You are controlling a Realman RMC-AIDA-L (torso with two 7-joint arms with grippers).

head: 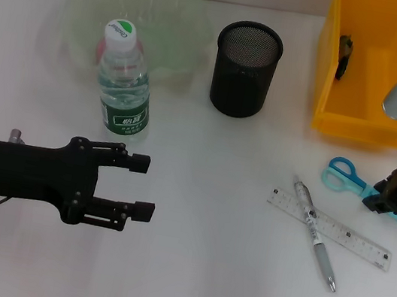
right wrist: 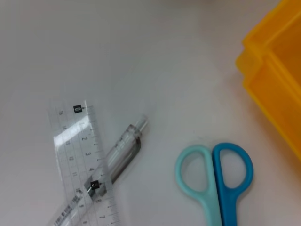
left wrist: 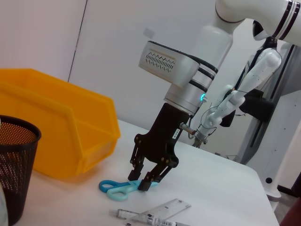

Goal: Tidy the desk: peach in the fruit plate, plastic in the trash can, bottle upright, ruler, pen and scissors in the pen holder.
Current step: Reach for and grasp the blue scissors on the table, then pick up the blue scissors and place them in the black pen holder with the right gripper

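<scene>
The bottle (head: 122, 79) stands upright before the pale green fruit plate (head: 175, 15). A pinkish peach (head: 102, 52) shows in the plate, mostly hidden behind the bottle. The black mesh pen holder (head: 246, 69) stands mid-table. Blue scissors (head: 343, 175) lie flat at the right, with my right gripper (head: 386, 201) lowered over their blades, fingers closing on either side. The pen (head: 314, 233) lies under the clear ruler (head: 326, 227). My left gripper (head: 139, 184) hovers open and holds nothing, below the bottle. A dark scrap (head: 344, 55) lies in the yellow bin (head: 367, 119); I cannot tell if it is the plastic.
The yellow bin stands at the back right, close behind the scissors. White tabletop lies bare between the left gripper and the ruler. The right wrist view shows the scissors' handles (right wrist: 214, 169) beside the bin's corner (right wrist: 277, 70).
</scene>
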